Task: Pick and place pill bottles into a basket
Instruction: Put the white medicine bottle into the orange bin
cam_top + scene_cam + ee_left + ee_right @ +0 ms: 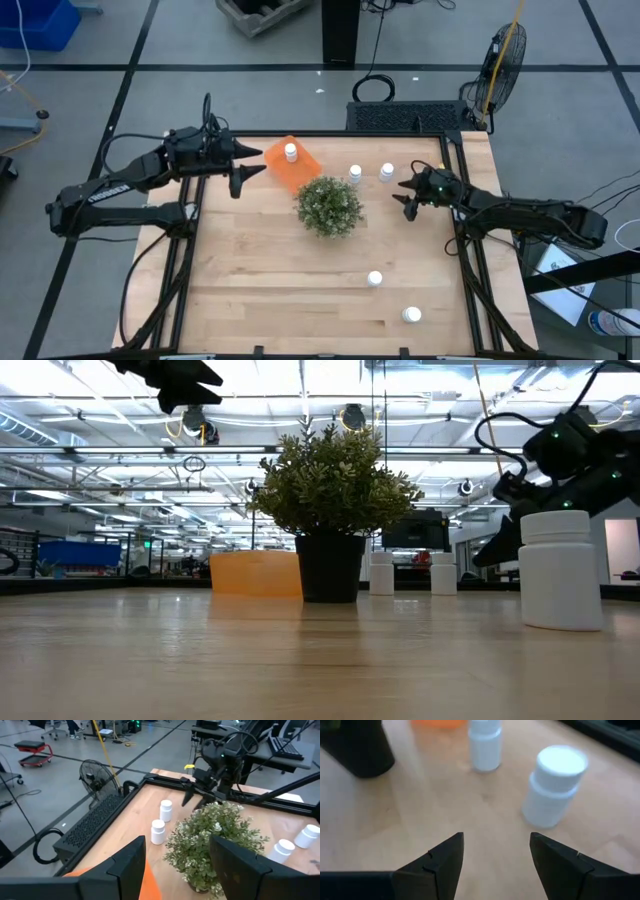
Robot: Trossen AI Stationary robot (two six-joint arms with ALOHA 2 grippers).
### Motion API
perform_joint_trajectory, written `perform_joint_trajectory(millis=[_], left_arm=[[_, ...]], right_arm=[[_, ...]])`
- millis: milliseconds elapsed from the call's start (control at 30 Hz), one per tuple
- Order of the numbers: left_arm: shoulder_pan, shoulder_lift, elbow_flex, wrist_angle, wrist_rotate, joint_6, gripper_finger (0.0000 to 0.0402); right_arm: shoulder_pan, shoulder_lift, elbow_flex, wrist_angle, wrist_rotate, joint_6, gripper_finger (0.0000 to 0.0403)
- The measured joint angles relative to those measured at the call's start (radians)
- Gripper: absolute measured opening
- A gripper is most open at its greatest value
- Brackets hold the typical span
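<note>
On the wooden bench (250, 290), the orange basket (300, 170) lies near the far edge with one pill bottle (291, 152) inside. The plant (329, 206) stands just beside it. Two bottles (355, 174) (387, 172) stand near the far right corner, two more (375, 279) (411, 315) toward the near right corner. The left end effector (250, 165), open, is beside the basket; the right end effector (404, 190), open, is near the far bottles.

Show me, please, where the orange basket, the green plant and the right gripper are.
orange basket (300, 172): high view, bare floor.
green plant (329, 206): high view, middle of leaves.
right gripper (404, 191): high view, between open fingertips.
</note>
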Motion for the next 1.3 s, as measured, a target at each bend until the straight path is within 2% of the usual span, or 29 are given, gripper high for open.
perform_joint_trajectory(millis=[300, 933, 1133, 1300], left_arm=[[-0.014, 0.0, 0.0, 0.0, -0.017, -0.008, 0.0223], [-0.013, 0.0, 0.0, 0.0, -0.017, -0.015, 0.0223], [-0.013, 0.0, 0.0, 0.0, -0.017, -0.015, 0.0223], [-0.013, 0.0, 0.0, 0.0, -0.016, -0.015, 0.0223]], right_arm=[[-0.083, 0.029, -0.035, 0.122, -0.016, -0.042, 0.0236], [-0.106, 0.406, -0.035, 0.462, -0.057, -0.044, 0.0247], [-0.107, 0.494, 0.028, 0.466, -0.058, -0.064, 0.0247], [-0.158, 0.537, 0.055, 0.47, -0.087, -0.066, 0.0247]])
